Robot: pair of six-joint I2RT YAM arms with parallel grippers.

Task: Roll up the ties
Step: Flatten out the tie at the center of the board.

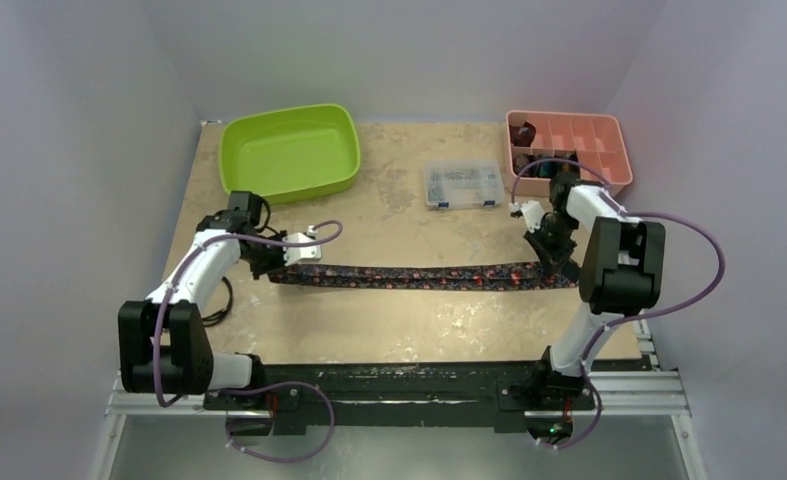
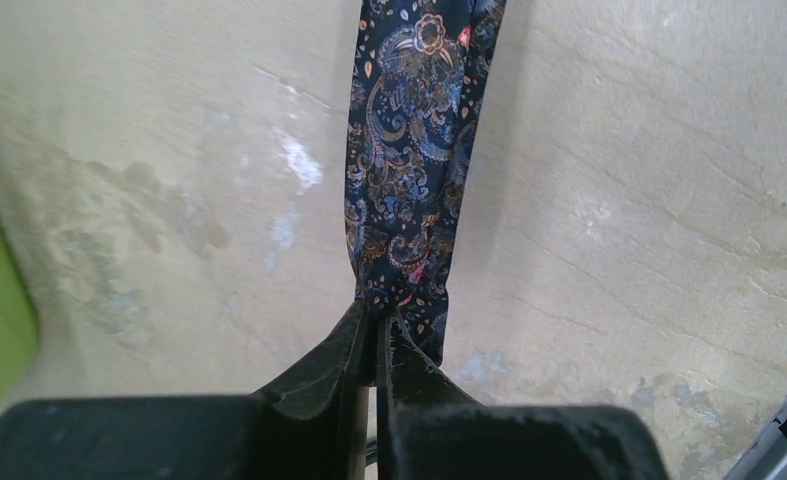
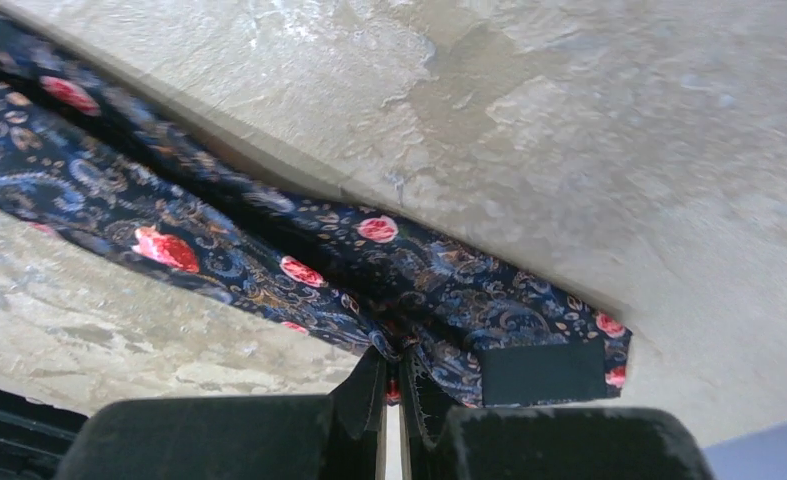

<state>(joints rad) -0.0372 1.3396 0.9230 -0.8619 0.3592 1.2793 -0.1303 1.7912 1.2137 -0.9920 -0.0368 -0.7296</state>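
A long dark tie (image 1: 419,276) with red-pink floral dots is stretched left to right across the table. My left gripper (image 1: 267,266) is shut on its narrow left end; the left wrist view shows the jaws (image 2: 377,325) pinching the fabric (image 2: 409,160). My right gripper (image 1: 554,262) is shut on the wide right end; the right wrist view shows the jaws (image 3: 394,362) pinching the fabric (image 3: 269,250) beside a black label (image 3: 542,373). Dark rolled ties (image 1: 522,133) sit in the pink tray.
A green tub (image 1: 291,152) stands at the back left. A clear plastic box of small parts (image 1: 461,185) sits at the back middle. A pink divided tray (image 1: 599,150) is at the back right, just behind my right arm.
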